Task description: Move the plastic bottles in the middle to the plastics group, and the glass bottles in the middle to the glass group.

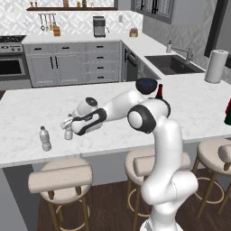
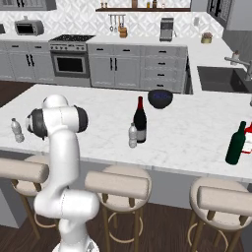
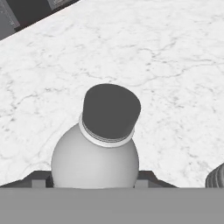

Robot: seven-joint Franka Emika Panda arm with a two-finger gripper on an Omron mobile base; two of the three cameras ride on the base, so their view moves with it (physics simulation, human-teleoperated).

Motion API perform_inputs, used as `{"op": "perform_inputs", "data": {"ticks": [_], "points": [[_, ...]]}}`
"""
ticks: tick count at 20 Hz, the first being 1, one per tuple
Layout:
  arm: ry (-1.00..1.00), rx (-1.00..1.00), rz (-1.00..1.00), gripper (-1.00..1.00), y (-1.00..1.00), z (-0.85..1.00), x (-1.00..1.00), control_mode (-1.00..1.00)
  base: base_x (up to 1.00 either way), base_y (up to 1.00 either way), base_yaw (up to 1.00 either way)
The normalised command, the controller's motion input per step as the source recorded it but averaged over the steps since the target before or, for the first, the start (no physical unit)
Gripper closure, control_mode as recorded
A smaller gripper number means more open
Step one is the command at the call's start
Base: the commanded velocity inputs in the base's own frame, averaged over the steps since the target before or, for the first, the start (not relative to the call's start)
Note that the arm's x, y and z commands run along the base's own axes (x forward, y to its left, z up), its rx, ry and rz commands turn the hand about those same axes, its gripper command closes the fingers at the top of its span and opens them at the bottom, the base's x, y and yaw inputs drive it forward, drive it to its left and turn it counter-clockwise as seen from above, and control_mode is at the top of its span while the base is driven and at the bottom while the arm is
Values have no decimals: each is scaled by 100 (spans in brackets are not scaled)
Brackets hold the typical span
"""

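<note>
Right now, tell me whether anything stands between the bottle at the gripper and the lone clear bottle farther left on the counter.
Nothing visible does. Only bare marble counter separates the plastic bottle at the gripper from the plastics group bottle beside it.

counter: white veined marble, smooth
plastic bottle: clear greyish plastic, seemingly matt
wine bottle: dark glossy glass

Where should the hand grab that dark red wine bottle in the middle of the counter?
Probably grip the wine bottle around its wide lower body, coming in level from the stool side, slightly right. It stands upright, a small plastic bottle crowds its left, and the bowl sits behind.
</note>
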Motion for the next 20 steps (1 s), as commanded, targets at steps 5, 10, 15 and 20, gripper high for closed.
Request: {"op": "perform_inputs", "data": {"ticks": [5,10,15,20], "points": [[-1,-15,-2,100,26,-48,-13,-100,0,0,0],[-7,-13,-7,100,6,-54,-24,-100,0,0,0],[-5,-1,-11,100,0,-46,-17,-100,0,0,0],[0,0,-15,100,-10,-33,-6,-100,0,0,0]]}}
